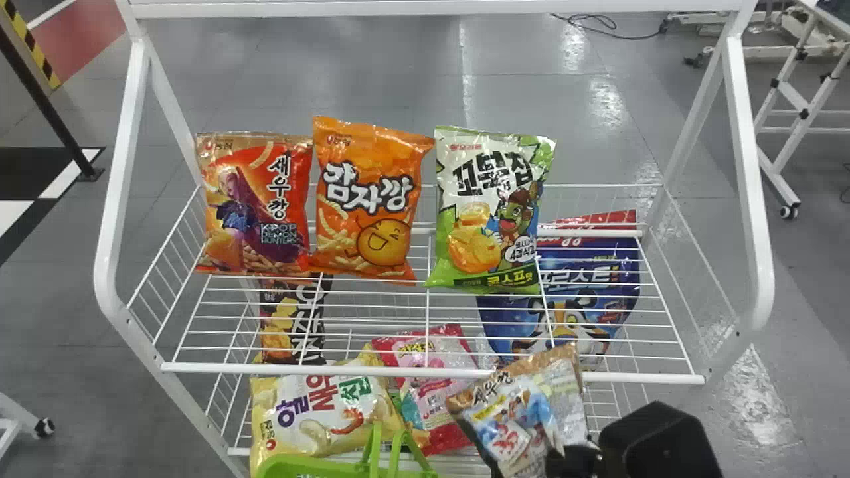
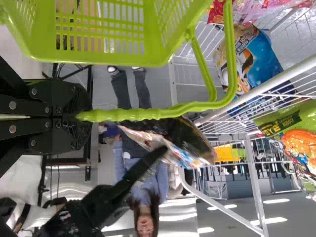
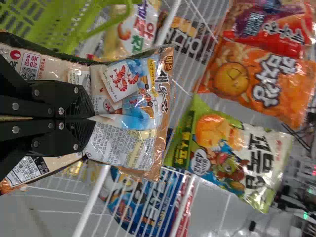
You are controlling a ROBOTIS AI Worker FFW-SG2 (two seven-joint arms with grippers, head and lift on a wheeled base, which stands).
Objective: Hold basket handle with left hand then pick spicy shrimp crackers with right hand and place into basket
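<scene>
Steadying the green basket [image 1: 312,466] is the first care, from the left: the left hand [image 2: 84,117] has its fingers pressed together on the handle [image 2: 148,114], and that pinch should hold the opening level and unswung. Next, the spicy shrimp crackers [image 1: 521,415] want moving leftward, high enough to pass over the rim, and slightly around the upright handle so that the wide pack does not snag on it. Farthest right, the right hand [image 3: 92,118] should squeeze only enough to hold, since the pack looks soft and may crumple, and ought to part only once most of it is inside.

As things lie, the basket is leftmost; the pack is to its right, apart from it, by the upper shelf's front rail [image 1: 431,373]; the right hand pinches the pack across its middle, printed film reaching out past the fingertips.
</scene>
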